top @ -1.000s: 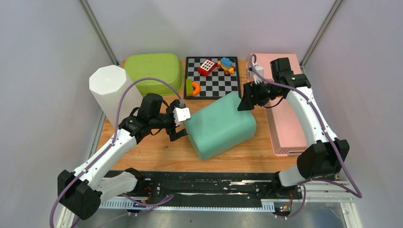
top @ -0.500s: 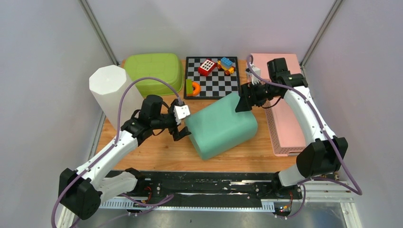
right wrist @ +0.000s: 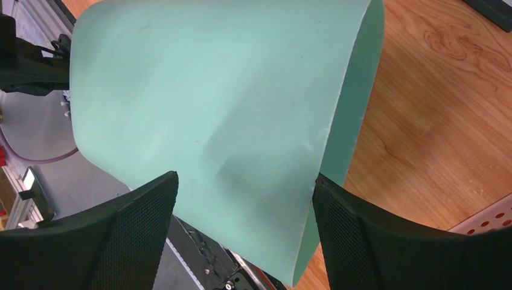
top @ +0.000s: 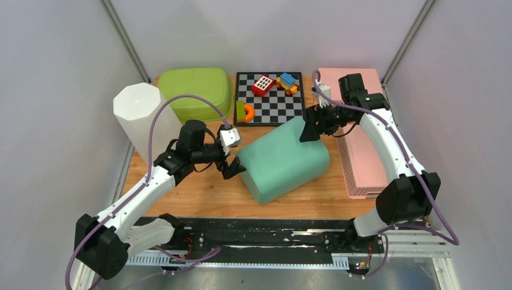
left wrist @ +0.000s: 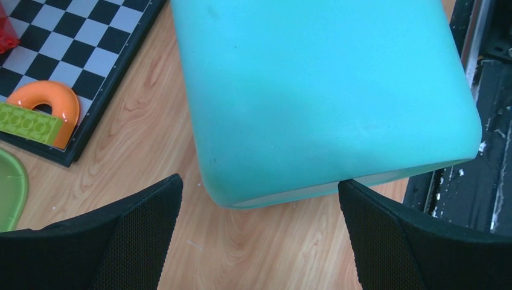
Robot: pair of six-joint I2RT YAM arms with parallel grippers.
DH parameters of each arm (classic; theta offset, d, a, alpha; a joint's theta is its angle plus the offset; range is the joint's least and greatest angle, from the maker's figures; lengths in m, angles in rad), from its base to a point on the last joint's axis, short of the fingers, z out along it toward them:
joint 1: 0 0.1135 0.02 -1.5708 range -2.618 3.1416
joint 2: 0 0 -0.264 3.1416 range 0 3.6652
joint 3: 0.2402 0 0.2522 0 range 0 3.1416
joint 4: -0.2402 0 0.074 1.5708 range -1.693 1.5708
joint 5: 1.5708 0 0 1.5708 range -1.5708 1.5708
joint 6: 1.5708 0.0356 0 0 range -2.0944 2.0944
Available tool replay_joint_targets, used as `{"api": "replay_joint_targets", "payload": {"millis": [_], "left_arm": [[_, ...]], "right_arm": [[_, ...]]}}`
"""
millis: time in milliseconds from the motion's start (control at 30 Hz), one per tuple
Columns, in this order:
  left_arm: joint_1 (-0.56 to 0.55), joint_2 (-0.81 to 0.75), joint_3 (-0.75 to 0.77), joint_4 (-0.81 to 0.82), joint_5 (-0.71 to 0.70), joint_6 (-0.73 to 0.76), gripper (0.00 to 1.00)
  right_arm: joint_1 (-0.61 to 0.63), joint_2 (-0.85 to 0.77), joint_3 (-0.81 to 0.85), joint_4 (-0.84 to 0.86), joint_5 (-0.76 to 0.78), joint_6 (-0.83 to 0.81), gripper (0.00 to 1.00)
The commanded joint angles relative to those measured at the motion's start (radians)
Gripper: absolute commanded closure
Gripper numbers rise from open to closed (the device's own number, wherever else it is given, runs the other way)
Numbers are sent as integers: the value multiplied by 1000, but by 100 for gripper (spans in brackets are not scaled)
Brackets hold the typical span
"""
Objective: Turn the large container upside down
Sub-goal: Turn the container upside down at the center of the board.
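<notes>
Container (top: pixel 282 160) of teal plastic, large, lying at a slant in the middle of the wooden worktop (top: pixel 199 193), smooth outer surface upward, one end toward the near left and the other toward the far right. Left hand (top: pixel 232 164) just beside the near-left end, fingers (left wrist: pixel 139 235) spread wide apart, holding nothing; from the left wrist, a rounded corner of the container straight ahead in the gap, bare wood below it. Right hand (top: pixel 307 130) at the far-right corner, fingers (right wrist: pixel 386 235) also well apart; from the right wrist, the teal wall filling the space ahead between them, with a thin edge of the rim running down the right side above the wood. Impossible to tell whether either finger there touches the plastic. Behind the container, a checkered board (top: pixel 275 107) carrying toy blocks (top: pixel 262 85) and an orange ring (top: pixel 249 112). To the board's left, a green tub (top: pixel 196 89) bottom-up; nearer the left edge, a tall white bin (top: pixel 142 118). Along the right side, a pink basket (top: pixel 362 163), partly under the right arm.
</notes>
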State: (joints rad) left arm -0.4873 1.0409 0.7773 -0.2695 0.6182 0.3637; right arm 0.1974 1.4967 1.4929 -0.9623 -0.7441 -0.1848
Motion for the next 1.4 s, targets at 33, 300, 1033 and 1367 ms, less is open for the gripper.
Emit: {"api": "replay_joint_targets", "payload": {"millis": [33, 300, 1033, 1367], "left_arm": [[-4, 6, 55, 182, 43, -105, 0], [-4, 4, 114, 178, 25, -144, 0], [-2, -2, 219, 103, -64, -147, 0], [-4, 9, 241, 97, -109, -150, 0]], "right_arm": [[40, 21, -10, -83, -120, -12, 18], [43, 17, 2, -111, -166, -28, 17], [42, 5, -49, -80, -266, -19, 17], [42, 2, -80, -56, -280, -18, 16]]}}
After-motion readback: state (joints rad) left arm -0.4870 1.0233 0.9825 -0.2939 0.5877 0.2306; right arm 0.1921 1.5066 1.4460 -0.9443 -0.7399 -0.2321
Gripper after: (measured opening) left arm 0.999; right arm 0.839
